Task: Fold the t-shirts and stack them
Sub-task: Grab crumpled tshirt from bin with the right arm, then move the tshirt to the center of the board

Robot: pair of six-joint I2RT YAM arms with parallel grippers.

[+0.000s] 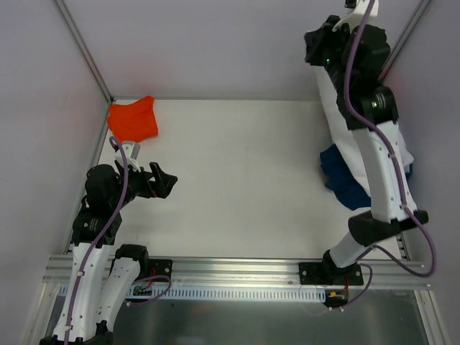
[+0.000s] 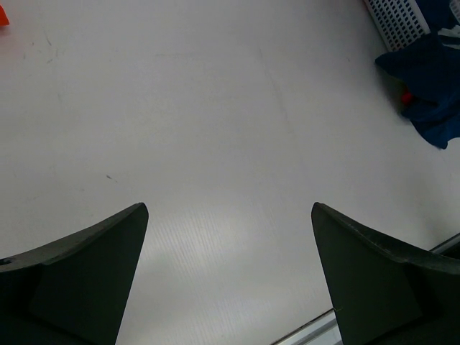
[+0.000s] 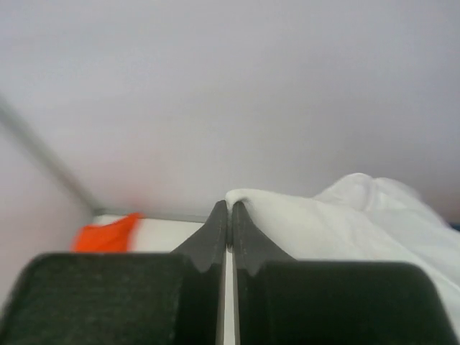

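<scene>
My right gripper [image 3: 230,206] is shut on a pinch of the white t-shirt [image 3: 345,215], whose cloth bulges up over the fingertips. From above, that gripper [image 1: 314,52] is raised high at the back right, and the white t-shirt [image 1: 333,108] hangs from it down to the table. The navy blue t-shirt [image 1: 341,178] lies bunched under it. It shows again as a dark heap [image 2: 431,79] with a small red patch [image 2: 407,98] at its edge. The orange t-shirt [image 1: 133,118] lies crumpled in the back left corner. My left gripper [image 1: 167,183] hovers open over bare table, its jaws wide apart [image 2: 230,212] and nothing between them.
A white grid-walled basket [image 2: 399,18] stands beside the navy heap. Grey walls with metal frame posts [image 1: 83,47] close in the table at the back and sides. An aluminium rail [image 1: 237,269] runs along the near edge.
</scene>
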